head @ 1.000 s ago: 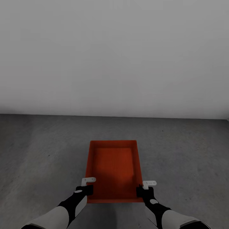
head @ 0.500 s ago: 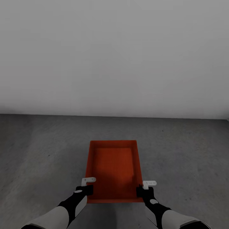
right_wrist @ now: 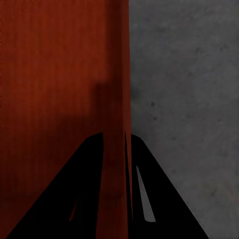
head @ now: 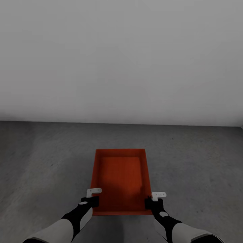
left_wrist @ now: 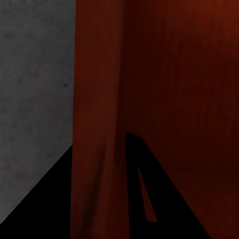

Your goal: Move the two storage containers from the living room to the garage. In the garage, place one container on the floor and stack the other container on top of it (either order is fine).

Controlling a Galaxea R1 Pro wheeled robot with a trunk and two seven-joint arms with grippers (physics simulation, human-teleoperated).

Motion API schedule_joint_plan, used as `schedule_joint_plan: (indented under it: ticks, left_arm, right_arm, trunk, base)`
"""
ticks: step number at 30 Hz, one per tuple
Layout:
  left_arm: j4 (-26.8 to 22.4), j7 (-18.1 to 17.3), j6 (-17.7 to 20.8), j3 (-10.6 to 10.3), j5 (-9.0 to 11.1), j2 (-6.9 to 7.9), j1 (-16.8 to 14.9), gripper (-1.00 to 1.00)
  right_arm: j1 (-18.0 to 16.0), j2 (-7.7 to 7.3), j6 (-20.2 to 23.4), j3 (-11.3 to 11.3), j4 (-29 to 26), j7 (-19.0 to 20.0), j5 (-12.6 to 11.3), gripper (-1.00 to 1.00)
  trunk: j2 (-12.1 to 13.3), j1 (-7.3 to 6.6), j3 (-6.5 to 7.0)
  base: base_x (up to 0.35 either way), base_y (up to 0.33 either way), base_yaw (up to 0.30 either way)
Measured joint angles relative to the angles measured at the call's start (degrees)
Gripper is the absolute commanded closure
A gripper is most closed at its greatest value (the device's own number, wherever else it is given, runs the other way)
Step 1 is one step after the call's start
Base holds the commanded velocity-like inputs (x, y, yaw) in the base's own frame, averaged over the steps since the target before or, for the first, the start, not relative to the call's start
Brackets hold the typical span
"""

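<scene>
A red-orange storage container (head: pixel 120 180) sits on the grey concrete floor (head: pixel 44 162) near a white wall (head: pixel 121 60). The left tool (head: pixel 92 201) is clamped on its near left wall, the right tool (head: pixel 150 203) on its near right wall.

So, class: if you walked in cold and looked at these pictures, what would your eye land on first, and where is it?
The red-orange storage container stands out at once, open-topped and empty, low in the middle of the head view against the dark grey floor. Next come the left gripper and right gripper, each clamped on a side wall at the container's near corners. Behind it all is a plain white wall.
</scene>
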Motion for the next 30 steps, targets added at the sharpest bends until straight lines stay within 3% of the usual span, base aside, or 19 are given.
schedule_joint_plan:
  ticks: [2,3,4,7,30]
  left_arm:
    - [0.0,0.0,0.0,0.0,0.0,-0.02,0.0,1.0]
    - [0.0,0.0,0.0,0.1,-0.1,-0.02,0.0,-1.0]
    - [-0.3,0.0,-1.2,0.8,-0.5,0.34,0.0,-1.0]
    - [0.1,0.5,-1.2,1.4,-1.3,0.9,0.0,-1.0]
    - [-0.4,0.4,-1.2,1.4,-1.0,0.85,0.0,-1.0]
  right_arm:
    - [0.0,-0.02,0.0,0.0,0.0,0.1,0.0,1.0]
    - [0.0,-0.02,0.0,0.0,0.0,0.1,0.0,-1.0]
    - [0.0,-0.5,0.4,-3.2,-1.8,0.9,2.2,-1.0]
    - [0.0,-0.82,0.3,-3.4,-3.2,0.9,1.5,-1.0]
    - [0.0,-0.81,0.2,-3.8,-3.2,0.7,1.1,-1.0]
  trunk:
    - [0.0,0.0,0.0]
    - [0.0,0.0,0.0]
    - [0.0,0.36,0.0]
    - [0.0,0.86,0.0]
    - [0.0,0.86,0.0]
  base:
    - [0.0,0.0,0.0]
    - [0.0,0.0,0.0]
    - [0.0,0.0,0.0]
    - [0.0,0.0,0.0]
    - [0.0,0.0,0.0]
